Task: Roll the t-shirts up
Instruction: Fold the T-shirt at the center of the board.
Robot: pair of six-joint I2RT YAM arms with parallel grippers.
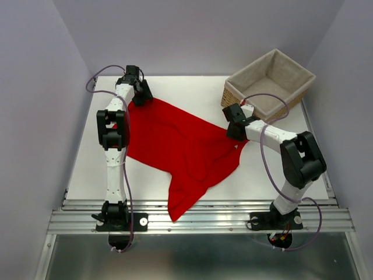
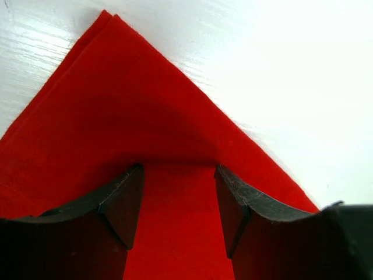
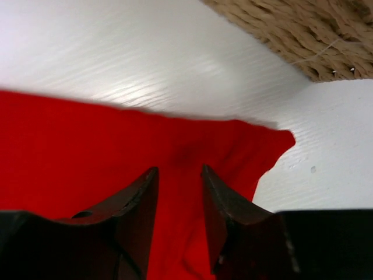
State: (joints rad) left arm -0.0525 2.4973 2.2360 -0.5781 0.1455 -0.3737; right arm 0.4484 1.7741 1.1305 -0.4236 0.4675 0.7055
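The top view alone shows the whole layout. The t-shirt [image 1: 175,146] lies spread on the table [image 1: 280,169], running diagonally from the far-left area toward the near edge, where its lowest part hangs over the front rail. The left gripper [image 1: 140,93] sits at the far-left corner of the t-shirt, and the right gripper [image 1: 236,131] sits at its right edge, just beside the basket [image 1: 291,70], which stands at the far-right corner of the table. Neither gripper's opening can be read from this view. The left wrist view supplies the left gripper [image 2: 178,204]. Its jaws stand at a moderate gap directly over a pointed corner of the t-shirt [image 2: 145,116]. Red fabric fills the space between the fingers [image 2: 122,204], and two layers show at the corner's left edge. Whether the pads press the fabric cannot be determined. Bare table [image 2: 291,70] lies beyond the corner. The right wrist view supplies the right gripper [image 3: 179,198]. Its jaws stand at a narrow gap, opening over the fabric of the t-shirt [image 3: 70,146], with creases running into the gap near the fabric's edge. The weave of the basket [image 3: 303,35] fills the upper right corner of this view, apart from the fabric, with table [image 3: 116,46] between them.
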